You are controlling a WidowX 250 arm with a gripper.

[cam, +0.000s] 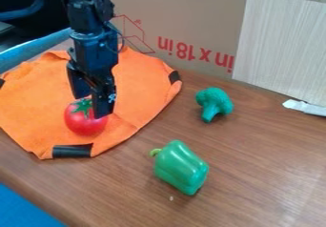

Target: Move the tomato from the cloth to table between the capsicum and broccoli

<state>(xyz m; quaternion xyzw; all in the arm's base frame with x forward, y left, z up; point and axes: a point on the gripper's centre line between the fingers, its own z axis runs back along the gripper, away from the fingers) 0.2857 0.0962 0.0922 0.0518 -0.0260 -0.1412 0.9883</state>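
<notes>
Red and smooth, the toy tomato rests on the orange cloth, just under the jaws of the gripper. These stand apart, one overlapping the tomato's right edge. It is probably light, rather stiff and a little slippery, so the grip should go around its widest part. Right of the jaws is the green broccoli; lower right, the green capsicum, both on the wooden table. Behind stands the cardboard box. The soft cloth could be pinched and dragged along.
</notes>
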